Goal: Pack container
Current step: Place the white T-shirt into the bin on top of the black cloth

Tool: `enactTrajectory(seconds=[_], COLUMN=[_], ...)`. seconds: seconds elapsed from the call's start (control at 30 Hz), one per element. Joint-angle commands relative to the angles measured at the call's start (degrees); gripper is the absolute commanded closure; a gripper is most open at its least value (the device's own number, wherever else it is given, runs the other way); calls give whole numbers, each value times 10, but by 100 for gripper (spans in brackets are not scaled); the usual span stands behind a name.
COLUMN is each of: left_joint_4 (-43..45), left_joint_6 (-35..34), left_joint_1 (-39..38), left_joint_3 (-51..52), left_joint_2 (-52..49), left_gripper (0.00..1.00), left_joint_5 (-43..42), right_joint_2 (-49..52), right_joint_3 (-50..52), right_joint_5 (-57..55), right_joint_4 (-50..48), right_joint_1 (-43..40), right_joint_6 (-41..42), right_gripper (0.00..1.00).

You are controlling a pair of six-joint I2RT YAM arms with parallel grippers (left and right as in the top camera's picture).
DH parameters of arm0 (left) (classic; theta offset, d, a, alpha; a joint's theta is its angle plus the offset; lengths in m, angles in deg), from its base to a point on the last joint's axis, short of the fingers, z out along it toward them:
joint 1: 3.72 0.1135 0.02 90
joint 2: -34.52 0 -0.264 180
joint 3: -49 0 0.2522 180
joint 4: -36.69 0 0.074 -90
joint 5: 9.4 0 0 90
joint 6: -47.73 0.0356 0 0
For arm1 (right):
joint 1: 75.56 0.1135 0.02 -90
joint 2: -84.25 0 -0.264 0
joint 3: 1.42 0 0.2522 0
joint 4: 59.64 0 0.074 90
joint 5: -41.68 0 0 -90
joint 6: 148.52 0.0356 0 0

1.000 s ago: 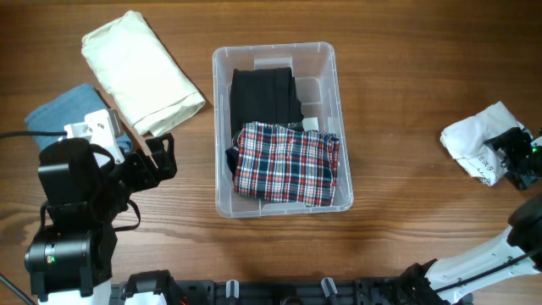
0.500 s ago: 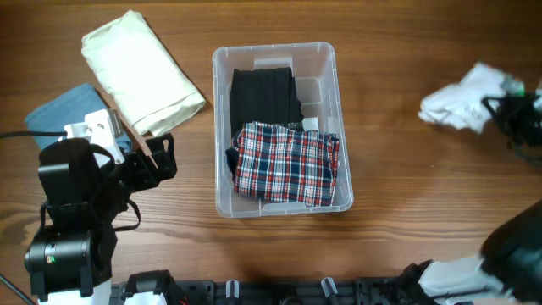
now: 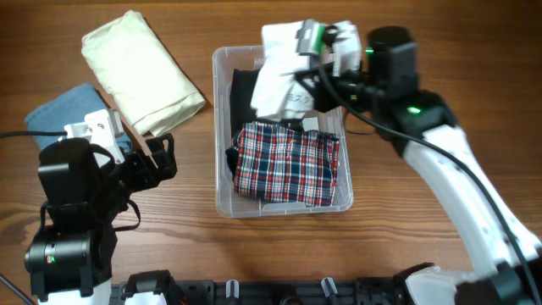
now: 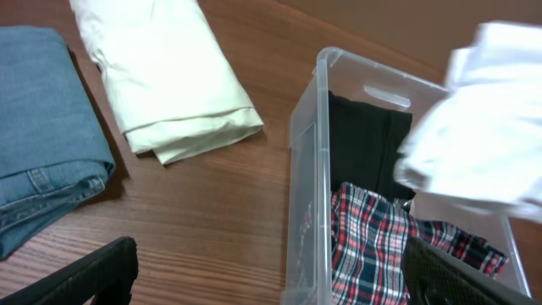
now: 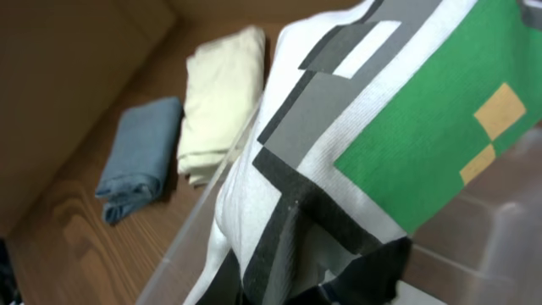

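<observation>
The clear container point(image 3: 222, 127) stands mid-table, holding a folded black garment point(image 3: 264, 95) at its far end and a plaid garment point(image 3: 286, 165) at its near end. My right gripper point(image 3: 315, 41) is shut on a white printed garment point(image 3: 284, 72), which hangs over the container's far end. In the right wrist view that garment point(image 5: 356, 127) fills much of the frame with green, grey and black print. My left gripper point(image 3: 157, 158) stands open left of the container with nothing between its fingers point(image 4: 95, 275). From the left wrist, the container's wall point(image 4: 306, 161) and the white garment point(image 4: 483, 119) show.
A folded cream garment point(image 3: 140, 72) lies at the back left, and folded blue jeans point(image 3: 63, 110) lie beside it, partly under my left arm. Both also appear in the left wrist view: cream garment point(image 4: 169, 76), jeans point(image 4: 42, 127).
My right arm has swung from the table's far right edge to above the container's far end, lifting the white garment with it. The left arm has not moved.
</observation>
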Motion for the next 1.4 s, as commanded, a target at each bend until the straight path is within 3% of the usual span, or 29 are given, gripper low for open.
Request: enactTrajectory(seconds=[0.0, 0.13, 0.17, 0.2, 0.27, 0.47, 0.53, 0.57, 0.6, 0.63, 0.83, 0.97, 1.07, 1.1, 1.13, 1.2, 1.23, 1.27, 1.3, 1.33, 1.37], left_joint_4=[-5, -9, -9, -10, -10, -9, -9, -9, -9, -9, -9, -9, -10, -10, -9, -9, -9, -9, -9, -9, -9], left_joint_6=[-1, -1, -1, -1, -1, -1, -1, -1, -1, -1, -1, -1, -1, -1, -1, -1, -1, -1, -1, -1, -1], left_joint_1=[-3, -3, -3, -3, -3, -3, -3, -3, -3, -3, -3, -3, -3, -3, -3, -3, -3, -3, -3, -3, -3], left_joint_3=[-10, -10, -10, -10, -10, -10, -10, -10, -10, -10, -10, -10, -10, -10, -10, -10, -10, -10, -10, -10, -10], left_joint_2=[3, 3, 3, 3, 3, 3, 3, 3, 3, 3, 3, 3, 3, 3, 3, 3, 3, 3, 3, 3, 3], left_gripper=[0, 0, 0, 0, 0, 0, 0, 0, 0, 0, 0, 0, 0, 0, 0, 0, 0, 0, 0, 0, 0], left_joint_5=[-1, -1, -1, -1, -1, -1, -1, -1, -1, -1, -1, -1, -1, -1, -1, -1, -1, -1, -1, -1, -1], right_joint_2=[59, 83, 84, 85, 85, 74, 62, 60, 59, 63, 151, 303, 400, 403, 393, 355, 324, 286, 257, 195, 148], right_joint_3=[-9, -9, -9, -9, -9, -9, -9, -9, -9, -9, -9, -9, -9, -9, -9, -16, -24, -33, -40, -49, -52], right_joint_5=[-17, -88, -147, -198, -254, -254, -166, -117, -103, -145, -196, -196, -186, -185, -185, -183, -183, -184, -184, -183, -183], right_joint_4=[-33, -36, -20, -5, 24, 26, 7, -8, -15, -17, -95, -174, -145, -138, -138, -136, -136, -135, -135, -135, -135], right_joint_1=[22, 17, 14, 10, 2, 1, 1, 5, 14, 29, 39, 39, 39, 39, 39, 39, 39, 39, 39, 39, 39], right_joint_6=[33, 39, 47, 58, 54, 18, -40, -69, -90, -78, -68, -39, -7, -7, -14, -39, -50, -52, -53, -66, -74], right_gripper=[96, 96, 3, 0, 0, 0, 0, 14, 58, 96, 96, 96, 95, 90, 76, 67, 57, 38, 28, 4, 0])
